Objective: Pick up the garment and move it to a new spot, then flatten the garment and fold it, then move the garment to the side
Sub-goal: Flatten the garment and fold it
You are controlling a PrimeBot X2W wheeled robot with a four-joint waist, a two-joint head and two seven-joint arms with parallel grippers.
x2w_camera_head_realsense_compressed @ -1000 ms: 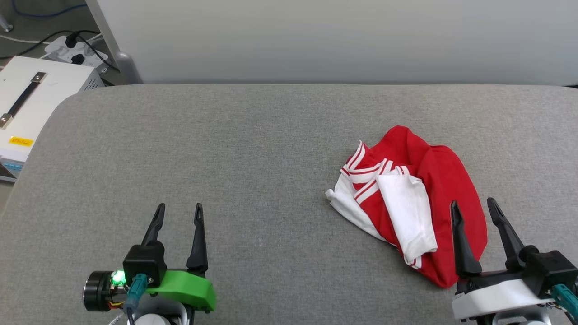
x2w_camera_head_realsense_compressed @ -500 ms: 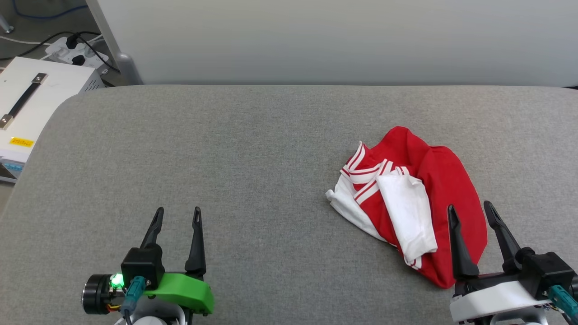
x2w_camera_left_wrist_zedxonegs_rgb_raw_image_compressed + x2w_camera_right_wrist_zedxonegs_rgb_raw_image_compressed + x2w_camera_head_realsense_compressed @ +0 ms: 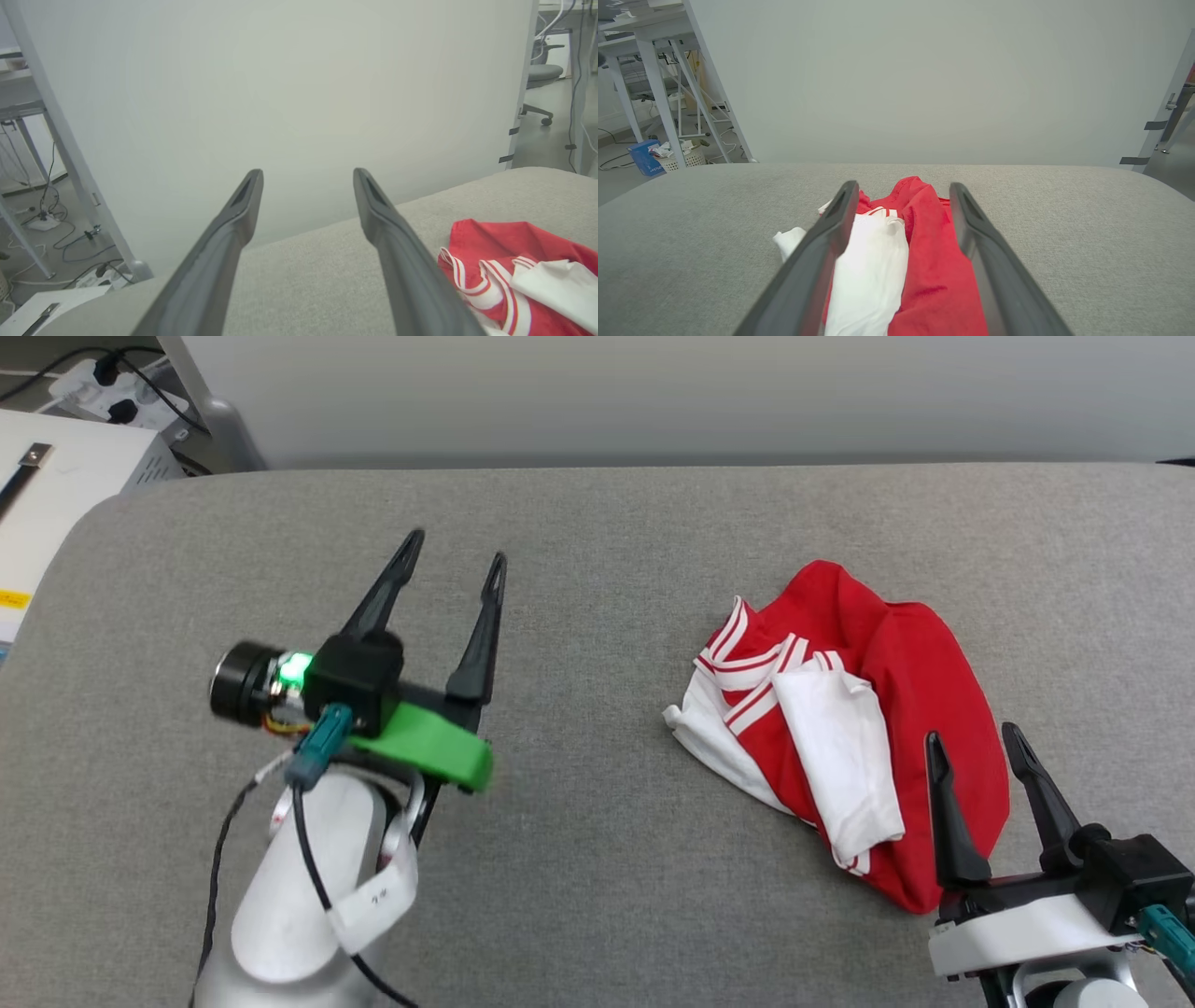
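The garment (image 3: 896, 709) lies crumpled in a heap on the right half of the grey fabric-covered table (image 3: 597, 569), nearer the table's near edge than its far edge. The red body is uppermost on the heap's right side. A white sleeve is draped over the heap on the side toward the table's middle, and red-and-white striped trim shows at the heap's far left.

The left gripper (image 3: 456, 546) is over the table's left half, with its fingers pointing toward the table's far edge. Its jaws are spread wide with nothing between them. A green light is lit on its wrist beside a green mount.

The right gripper (image 3: 971, 733) is at the table's near right. Its jaws likewise stand wide apart and grip nothing. In the head view its fingertips overlap the right side of the heap. In the right wrist view the white sleeve and red cloth lie between the two fingers. Whether the fingers touch the cloth cannot be told.

A pale wall panel (image 3: 653, 392) stands behind the table's far edge. A white case (image 3: 56, 476) sits off the table's far left corner.
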